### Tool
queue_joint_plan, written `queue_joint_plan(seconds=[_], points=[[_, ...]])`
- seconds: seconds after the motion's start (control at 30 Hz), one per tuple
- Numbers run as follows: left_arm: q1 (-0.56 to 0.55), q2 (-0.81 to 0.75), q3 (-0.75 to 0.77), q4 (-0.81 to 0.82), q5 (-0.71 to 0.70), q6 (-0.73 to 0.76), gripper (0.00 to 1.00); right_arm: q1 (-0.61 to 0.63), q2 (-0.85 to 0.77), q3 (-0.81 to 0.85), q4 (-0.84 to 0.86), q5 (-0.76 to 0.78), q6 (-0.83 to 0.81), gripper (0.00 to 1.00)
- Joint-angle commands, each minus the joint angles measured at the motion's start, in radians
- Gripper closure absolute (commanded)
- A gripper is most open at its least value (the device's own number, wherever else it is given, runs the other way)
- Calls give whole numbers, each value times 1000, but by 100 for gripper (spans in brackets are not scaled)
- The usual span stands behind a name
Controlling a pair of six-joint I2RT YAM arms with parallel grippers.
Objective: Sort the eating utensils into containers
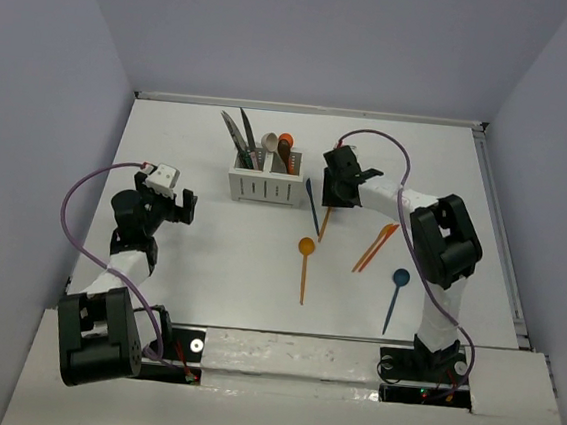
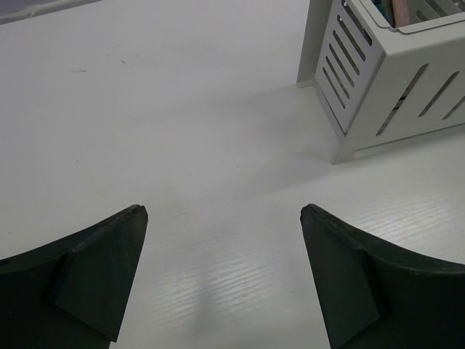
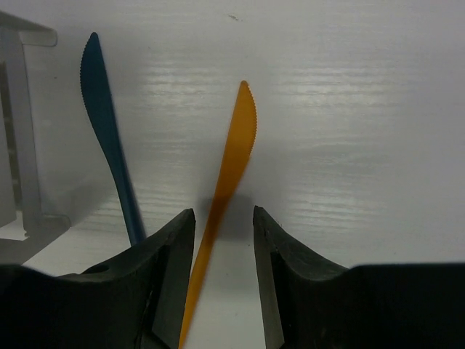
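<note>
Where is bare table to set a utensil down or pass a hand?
Free: between the caddy and the left gripper, and the near table left of the orange spoon. Crowded: right of the caddy, where the right gripper straddles the orange knife beside the dark blue knife, orange utensils and a blue spoon nearer.

Left end effector point(image 1: 182, 206), at mid-left of the top view, has jaws wide apart. Right end effector point(image 1: 331, 197), upper centre-right, has jaws narrowly parted.
</note>
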Motion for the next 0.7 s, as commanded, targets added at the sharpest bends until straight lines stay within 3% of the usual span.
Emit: queue_joint_plan(seconds=[0.0, 0.27, 0.53, 0.67], points=[[-2, -39, -15, 70, 5, 8, 1, 5, 29, 94, -89, 28, -13, 57], [-2, -31, -12, 72, 1, 7, 1, 37, 80, 141, -209, 39, -43, 59], [-2, -20, -7, 74, -4, 5, 1, 37, 115, 161, -331, -46, -133, 59], [-2, -16, -5, 72, -7, 5, 1, 37, 82, 88, -331, -33, -164, 67]])
